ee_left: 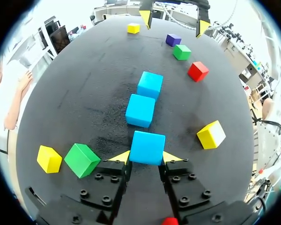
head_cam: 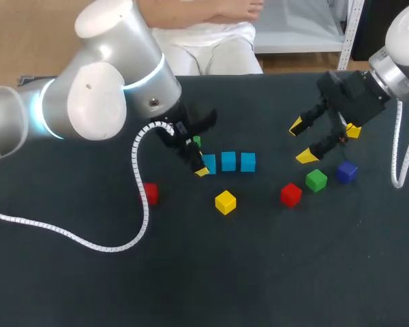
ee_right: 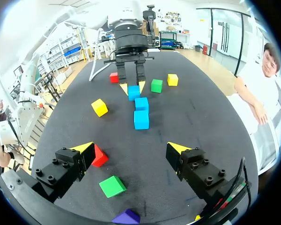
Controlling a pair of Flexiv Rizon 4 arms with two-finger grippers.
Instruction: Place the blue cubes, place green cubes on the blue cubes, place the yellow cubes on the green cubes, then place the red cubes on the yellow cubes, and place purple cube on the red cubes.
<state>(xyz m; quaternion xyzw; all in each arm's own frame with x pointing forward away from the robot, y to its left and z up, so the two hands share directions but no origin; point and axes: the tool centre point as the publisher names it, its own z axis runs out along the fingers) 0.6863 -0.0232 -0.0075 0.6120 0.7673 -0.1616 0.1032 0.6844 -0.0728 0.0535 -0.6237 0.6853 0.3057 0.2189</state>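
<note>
Black matte counter [head_cam: 211,272] carries small, smooth, sharp-edged cubes. The left pincer [ee_left: 146,158] pinches the end blue cube [ee_left: 147,145], its yellow tips pressed to two opposite faces. In the head view, two more blue cubes [ee_left: 140,110] line up at that cube's 3 o'clock. A green cube [ee_left: 82,159] and a yellow cube [ee_left: 49,158] lie just beside that pincer. The right pincer [head_cam: 301,142] hangs spread wide, with a red cube [head_cam: 291,194], second green cube [head_cam: 316,180] and purple cube [head_cam: 346,171] near it. Another yellow cube [head_cam: 225,201] lies at the row's 6 o'clock.

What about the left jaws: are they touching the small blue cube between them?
Touching. Left wrist view: yellow tips of the left gripper meet opposite sides of the small blue cube.
</note>
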